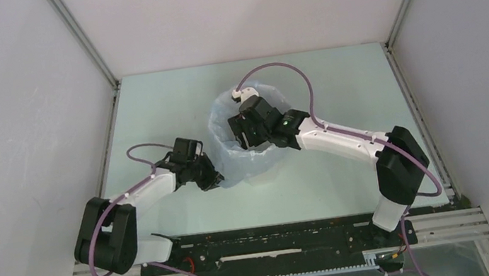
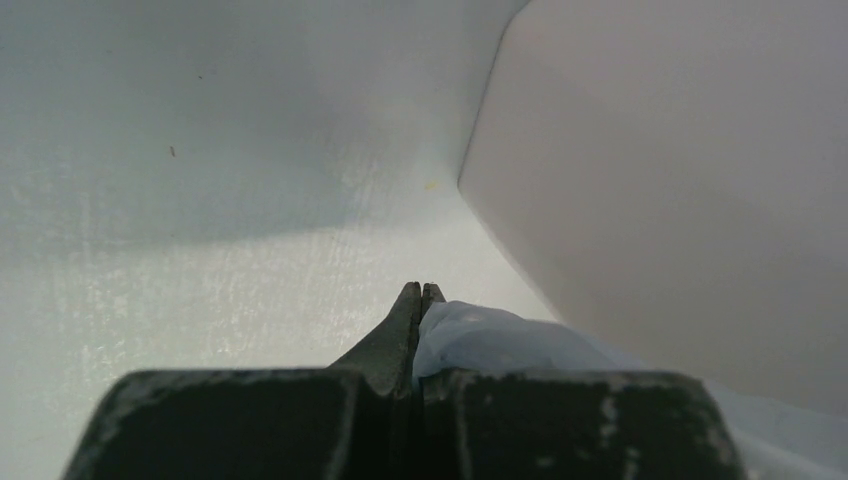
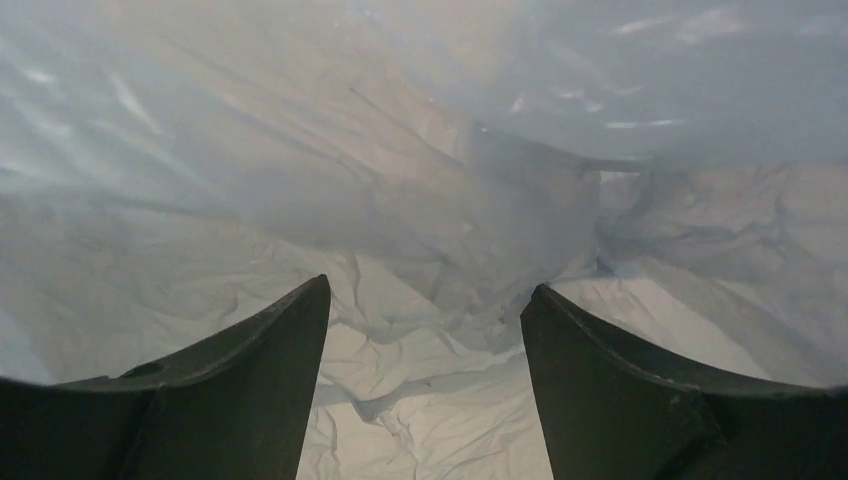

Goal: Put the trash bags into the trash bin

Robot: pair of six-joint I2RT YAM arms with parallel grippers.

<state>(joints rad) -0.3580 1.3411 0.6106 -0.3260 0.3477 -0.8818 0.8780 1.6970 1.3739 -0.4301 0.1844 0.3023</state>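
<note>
The pale-blue trash bag (image 1: 224,128) is draped over and into the trash bin in the middle of the table, so the film hides most of the bin in the top view. My right gripper (image 1: 244,136) reaches down into the bag's mouth. It is open and empty (image 3: 425,300), with wrinkled film (image 3: 420,390) below and around it. My left gripper (image 1: 214,180) sits low at the bin's near-left side, shut on a fold of the bag (image 2: 500,338). The bin's white wall (image 2: 680,200) stands just right of the shut gripper (image 2: 420,290).
The pale-green table top (image 1: 152,107) is boxed in by grey walls at the left, back and right. The right arm (image 1: 349,142) stretches across from the right. A black base rail (image 1: 276,241) runs along the near edge.
</note>
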